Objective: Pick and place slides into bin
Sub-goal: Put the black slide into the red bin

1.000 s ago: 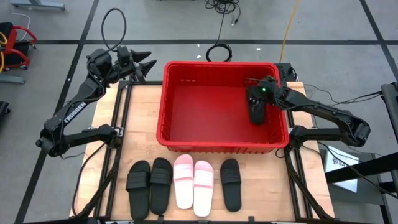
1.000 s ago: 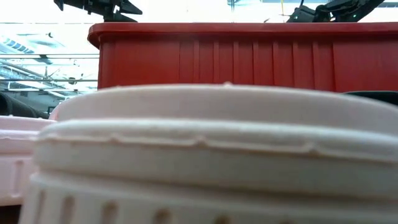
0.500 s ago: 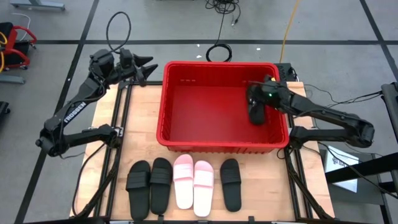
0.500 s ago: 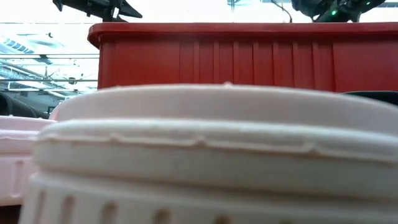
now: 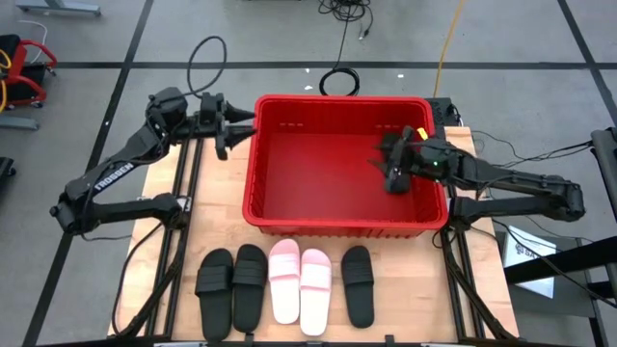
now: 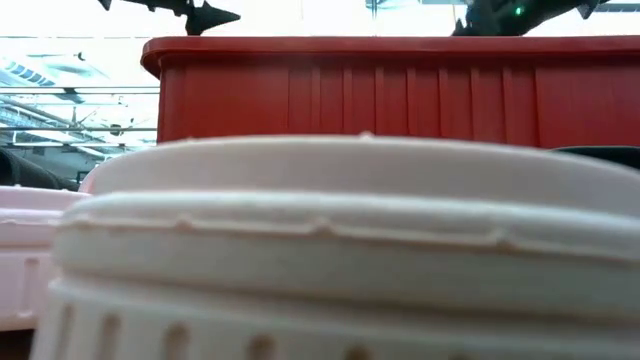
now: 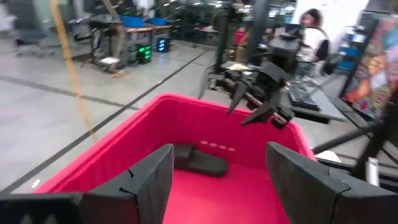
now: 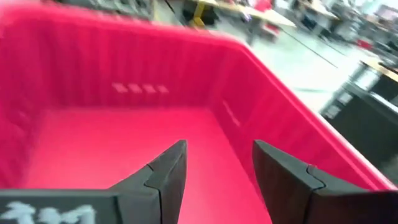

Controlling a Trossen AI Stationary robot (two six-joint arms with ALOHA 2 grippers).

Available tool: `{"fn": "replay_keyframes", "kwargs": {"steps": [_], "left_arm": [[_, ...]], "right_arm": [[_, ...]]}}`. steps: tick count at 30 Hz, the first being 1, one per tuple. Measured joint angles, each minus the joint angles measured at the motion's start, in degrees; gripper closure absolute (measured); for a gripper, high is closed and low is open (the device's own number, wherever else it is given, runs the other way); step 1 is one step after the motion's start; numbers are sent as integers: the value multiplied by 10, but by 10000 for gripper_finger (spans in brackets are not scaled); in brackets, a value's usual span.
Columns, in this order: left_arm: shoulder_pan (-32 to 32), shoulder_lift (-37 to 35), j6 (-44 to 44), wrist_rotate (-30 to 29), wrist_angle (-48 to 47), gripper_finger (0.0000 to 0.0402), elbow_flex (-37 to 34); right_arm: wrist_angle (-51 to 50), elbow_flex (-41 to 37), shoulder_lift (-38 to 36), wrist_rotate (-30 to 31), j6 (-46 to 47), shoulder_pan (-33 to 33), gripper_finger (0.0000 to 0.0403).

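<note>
The red bin stands mid-table. One black slide lies on the bin's floor by its right wall; it also shows in the left wrist view. Five slides lie in a row on the table before the bin: black, black, pink, pink, black. My right gripper is open and empty over the bin's right part, above that slide, pointing toward the table's left. My left gripper is open and empty at the bin's far left corner.
The bin's rim stands right beside my left gripper. In the low view a pink slide fills the foreground before the bin's wall. Bare wood lies left of the bin. A person shows far behind the table.
My left gripper has gone toward the table's right and near, up to the bin's far left corner. My right gripper has turned to point toward the table's left and shifted slightly left over the bin. The black slide in the bin has stayed where it was.
</note>
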Motion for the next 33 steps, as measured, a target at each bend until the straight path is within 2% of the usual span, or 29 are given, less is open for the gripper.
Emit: {"fn": "replay_keyframes", "kwargs": {"steps": [5, 8, 18, 29, 33], "left_arm": [[-66, -20, 12, -6, -6, 147, 0], [-110, -40, 16, -34, -11, 147, 0], [-265, -83, 40, -246, -112, 147, 0], [-412, -72, 14, -414, -108, 147, -31], [-450, -72, 9, -444, -73, 147, -64]], "right_arm": [[37, 0, -3, -42, 30, 39, 232], [44, 0, -3, -56, 44, 66, 232], [49, 0, 4, -56, 104, 173, 234], [126, 0, 41, -54, 110, 288, 234], [127, 0, 60, -52, 118, 320, 234]]}}
